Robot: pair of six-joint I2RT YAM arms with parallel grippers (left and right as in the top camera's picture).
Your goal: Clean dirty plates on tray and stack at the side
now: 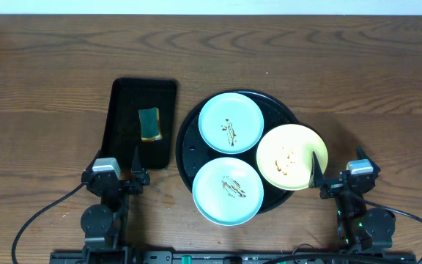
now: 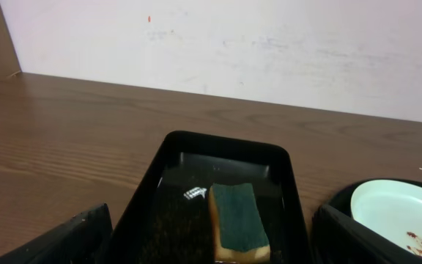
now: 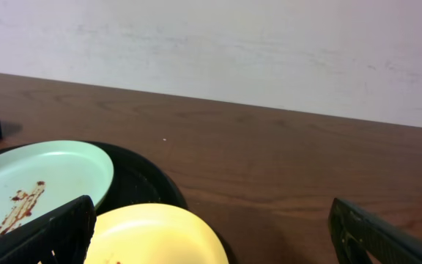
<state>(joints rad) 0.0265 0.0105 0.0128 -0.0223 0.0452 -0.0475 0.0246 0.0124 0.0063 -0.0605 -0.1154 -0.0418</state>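
The three plates are sitting face up on the round black tray (image 1: 184,144), which is resting right of centre on the table (image 1: 50,59); being round, the plates are showing no long axis, so only their brown smears are giving a direction; the far blue plate (image 1: 231,123) is lying at the back of the tray, its smear running roughly front to back; the near blue plate (image 1: 228,190) is lying closest to the robot, reaching over the tray's near rim, its smear slanting from far left to near right; the yellow plate (image 1: 291,157) is lying on the right, hanging out past the tray's right rim and crowding close against both blue ones, its marks small and scattered; the left gripper (image 1: 114,160) is hovering at the near end of the rectangular black tray (image 1: 123,95), its fingers (image 2: 64,238) standing wide apart and gripping nothing; a green-topped sponge (image 1: 150,125) is lying in that tray, long axis pointing away from the robot; the right gripper (image 1: 337,166) is hovering beside the yellow plate's right edge, its fingers (image 3: 42,235) also spread wide and empty
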